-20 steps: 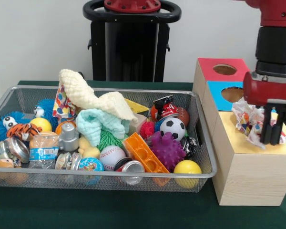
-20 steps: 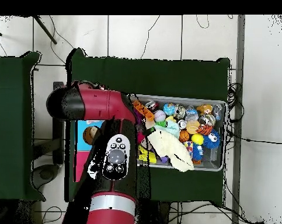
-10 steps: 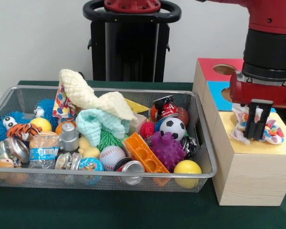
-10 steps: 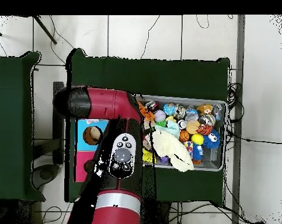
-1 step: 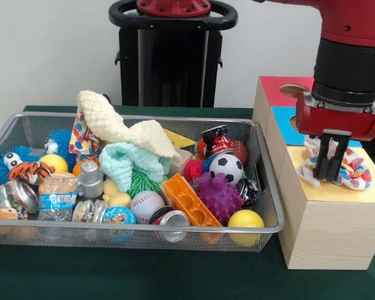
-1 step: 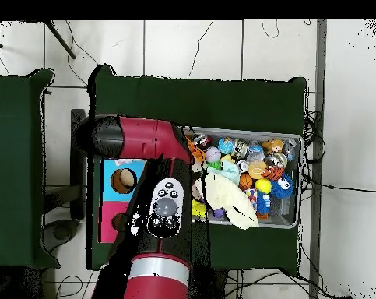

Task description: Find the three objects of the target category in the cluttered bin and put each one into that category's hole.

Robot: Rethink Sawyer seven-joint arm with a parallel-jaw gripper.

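Bin (image 5: pixel 25 231): wire mesh basket on the green table, heaped with balls, cans and cloths.
Box (image 5: pixel 328 231): wooden, just beside the bin, its top yellow, blue, red.
Gripper (image 5: pixel 329 177): clenched on a crumpled patterned cloth (image 5: pixel 352 174) lying on the yellow section.

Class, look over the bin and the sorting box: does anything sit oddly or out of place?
Yes. A crumpled multicoloured cloth lies heaped on the yellow top of the wooden sorting box, under the gripper, rather than inside the box. In the wire mesh bin, a cream knitted cloth drapes above the rim.
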